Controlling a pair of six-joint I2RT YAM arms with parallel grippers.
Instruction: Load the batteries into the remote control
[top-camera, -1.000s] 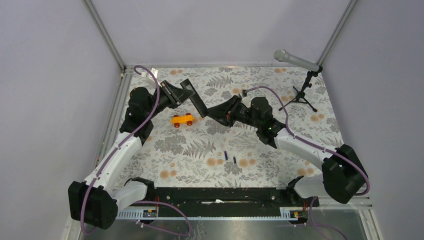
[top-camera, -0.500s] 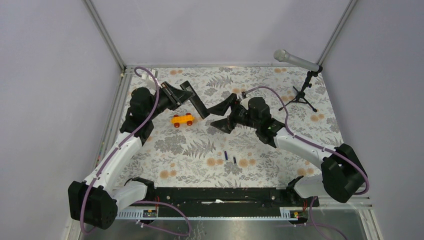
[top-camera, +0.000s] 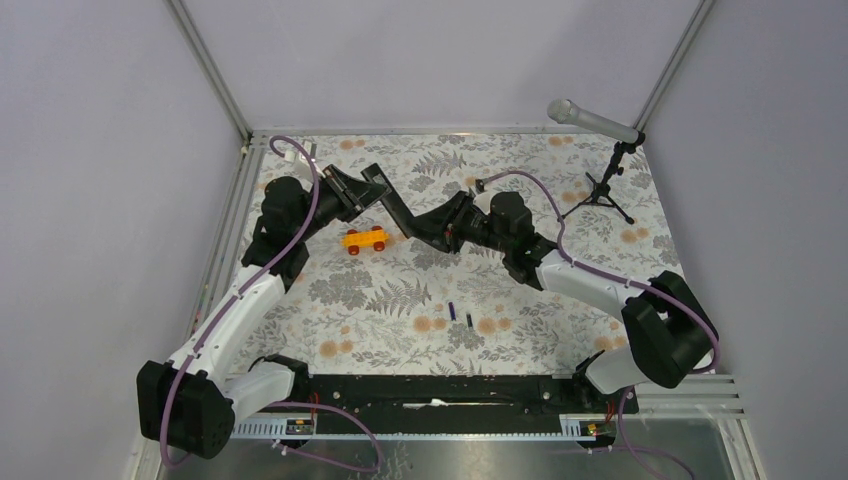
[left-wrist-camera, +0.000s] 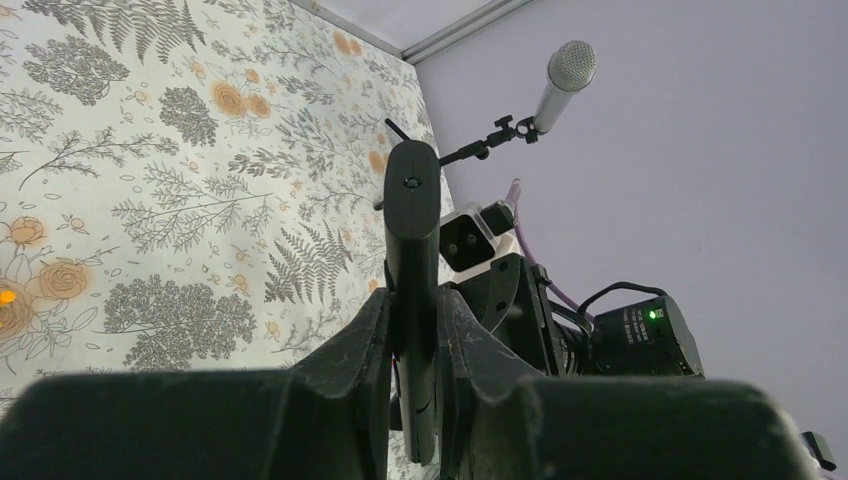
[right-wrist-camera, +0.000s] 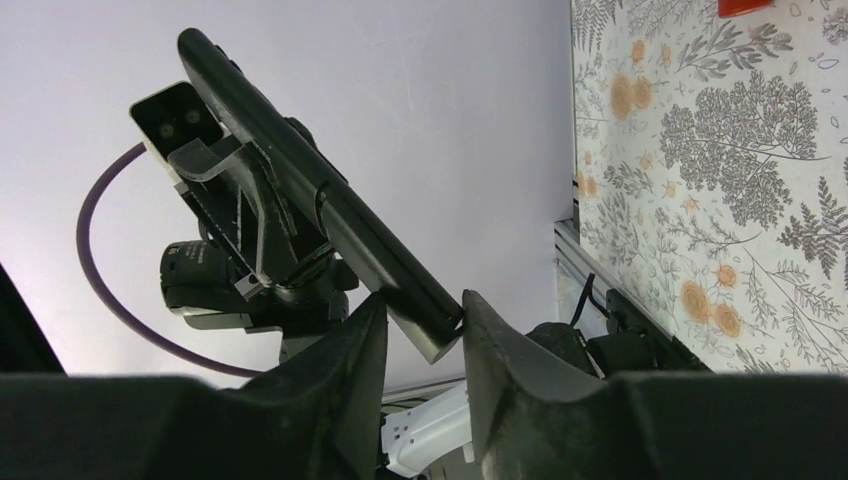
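Observation:
My left gripper (top-camera: 368, 186) is shut on the remote control (top-camera: 395, 208), a slim black bar held tilted in the air above the back of the table. In the left wrist view the remote (left-wrist-camera: 412, 210) stands edge-on between my fingers. My right gripper (top-camera: 420, 228) is shut on the remote's other end; in the right wrist view that end (right-wrist-camera: 425, 315) sits between my two fingers. The two batteries lie on the table toward the front: a purplish-blue one (top-camera: 451, 309) and a darker one (top-camera: 468, 319), side by side and apart from both grippers.
An orange toy car (top-camera: 364, 239) stands on the flowered table cover just below the left gripper. A microphone (top-camera: 592, 120) on a small tripod stand (top-camera: 604, 188) stands at the back right. Metal rails edge the table on the left and at the back.
My right gripper was open half a second ago and drawn back; it has now moved in and closed on the lower end of the remote. The left arm has barely moved.

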